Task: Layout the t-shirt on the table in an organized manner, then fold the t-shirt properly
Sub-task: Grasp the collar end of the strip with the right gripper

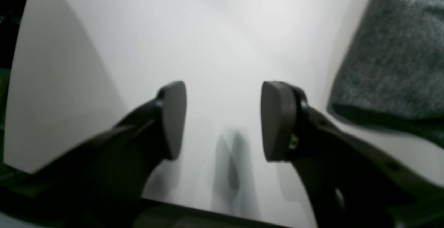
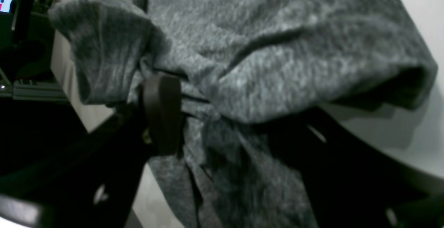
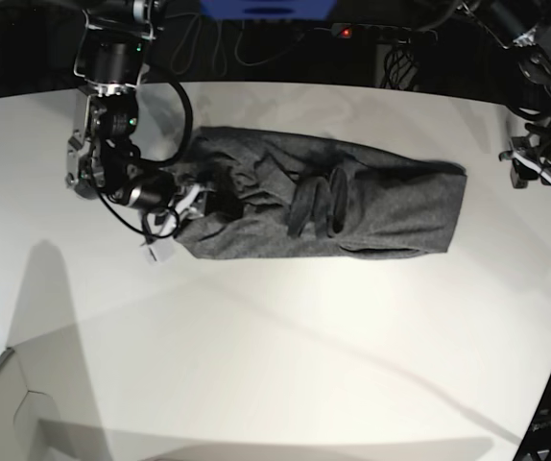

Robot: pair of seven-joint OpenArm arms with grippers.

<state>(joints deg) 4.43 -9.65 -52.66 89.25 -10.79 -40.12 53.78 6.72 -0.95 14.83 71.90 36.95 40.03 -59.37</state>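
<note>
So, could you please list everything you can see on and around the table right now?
t-shirt: one, heather dark grey, lying bunched lengthwise across the far middle of the table
table: one, white, fills most of the base view
cables: several, dark, behind the table's far edge
right gripper: one, black, at the shirt's end, cloth draped over it
left gripper: one, black, jaws apart and empty over bare tabletop beside the shirt

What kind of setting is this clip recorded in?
Most likely a robotics lab bench, not a home: a large bare white table, two robot arms mounted at its far edge, loose cables against a dark background behind, and a single grey t-shirt as test item.
</note>
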